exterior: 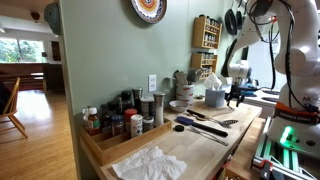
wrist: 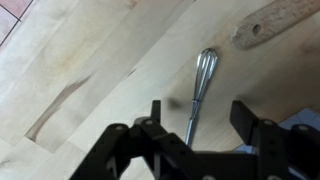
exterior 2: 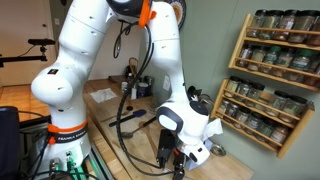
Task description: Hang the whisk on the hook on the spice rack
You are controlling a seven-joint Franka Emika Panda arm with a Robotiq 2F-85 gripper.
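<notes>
A metal whisk [wrist: 203, 78] lies flat on the light wooden counter [wrist: 90, 60], its wire head pointing away from me. My gripper [wrist: 199, 108] is open and hovers just above it, with a black finger on either side of the thin handle and not touching it. In both exterior views the gripper [exterior: 235, 97] [exterior 2: 170, 158] hangs low over the counter. The spice rack [exterior: 207, 33] [exterior 2: 275, 75], a light-wood shelf unit of small jars, hangs on the green wall above and beyond the gripper. I cannot make out its hook.
A wooden utensil [wrist: 275, 20] lies just beyond the whisk head. A long low wooden tray of bottles and shakers [exterior: 110, 138], a white cloth [exterior: 150, 162], dark utensils [exterior: 200, 125] and bowls and containers [exterior: 200, 98] sit on the counter.
</notes>
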